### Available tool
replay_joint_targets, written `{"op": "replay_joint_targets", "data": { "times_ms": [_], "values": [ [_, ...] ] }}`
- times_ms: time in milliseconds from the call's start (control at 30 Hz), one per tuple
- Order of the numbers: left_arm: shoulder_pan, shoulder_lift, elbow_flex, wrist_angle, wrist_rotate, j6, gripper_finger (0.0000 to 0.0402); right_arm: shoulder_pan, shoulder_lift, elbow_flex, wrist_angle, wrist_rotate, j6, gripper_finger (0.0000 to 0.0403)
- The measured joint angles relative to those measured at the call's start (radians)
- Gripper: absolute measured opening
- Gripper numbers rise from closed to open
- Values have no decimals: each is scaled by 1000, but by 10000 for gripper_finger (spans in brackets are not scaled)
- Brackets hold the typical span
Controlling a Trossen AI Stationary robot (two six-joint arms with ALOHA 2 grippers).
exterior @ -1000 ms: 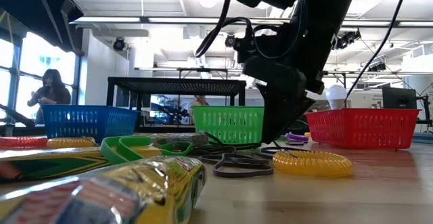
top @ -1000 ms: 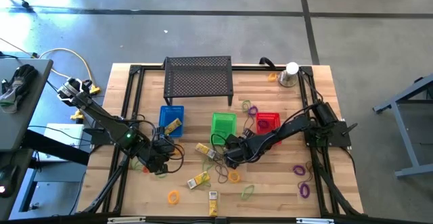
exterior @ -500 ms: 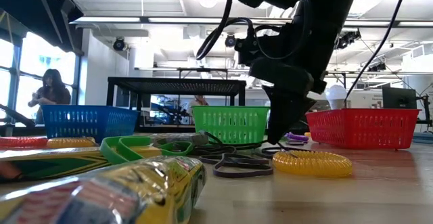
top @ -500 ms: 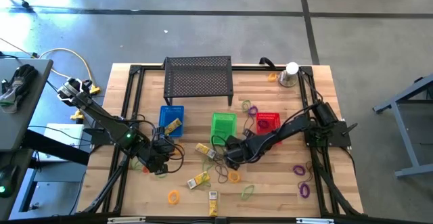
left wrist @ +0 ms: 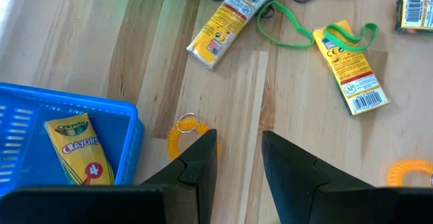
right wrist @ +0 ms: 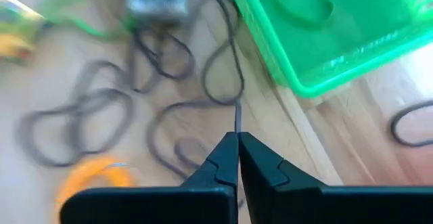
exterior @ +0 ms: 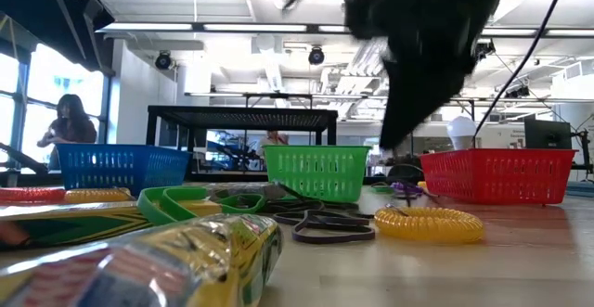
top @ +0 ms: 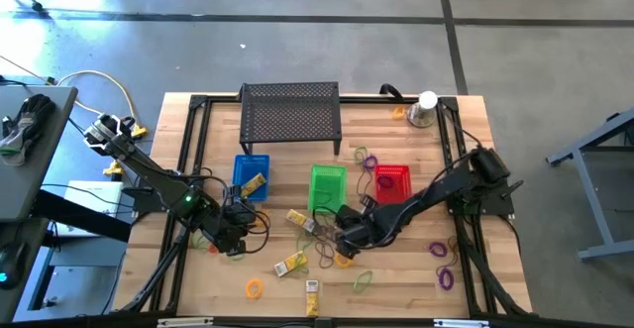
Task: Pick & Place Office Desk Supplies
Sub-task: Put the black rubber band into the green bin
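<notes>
Our right gripper [right wrist: 237, 137] has its fingers pressed fully together, and from its tip a thin dark strand pokes out toward the green basket [right wrist: 325, 31]. We judge that we are pinching one of the dark elastic loops [right wrist: 223, 75], but by very little of it. More dark loops [right wrist: 74, 119] lie tangled on the wood just ahead of the gripper, and an orange coil [right wrist: 91, 180] lies near them, off to one side.

The main risk we see is the strand slipping out as we lift, because the pinch is thin and the loop stretches. A second risk is the tangle: the loops overlap, so pulling one may drag its neighbours along or snag them on the basket's rim, which sits just beyond the fingertips. From above, the right gripper [top: 342, 237] sits beside the green basket [top: 327, 181], so a careless swing could also nudge it.

Our left gripper [left wrist: 237, 149] hangs with its fingers parted, nothing between them, above bare wood with an orange coil [left wrist: 184, 132] just beneath its tips and the blue basket [left wrist: 67, 102] to one side. Yellow crayon boxes [left wrist: 226, 19] lie farther ahead of it, one inside a green loop [left wrist: 287, 28].
</notes>
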Motion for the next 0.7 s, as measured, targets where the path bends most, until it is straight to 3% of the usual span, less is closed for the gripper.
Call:
{"op": "replay_joint_targets", "data": {
  "times_ms": [200,400,533,700],
  "values": [
    [0,0,0,3,0,0,110,26,-124,33,17,150,-92,2],
    [0,0,0,8,-1,0,110,7,-186,56,161,335,-331,2],
    [0,0,0,7,0,0,110,-32,-195,57,238,379,-432,2],
    [0,0,0,7,0,0,110,-105,-167,48,217,377,-414,2]
  ]
}}
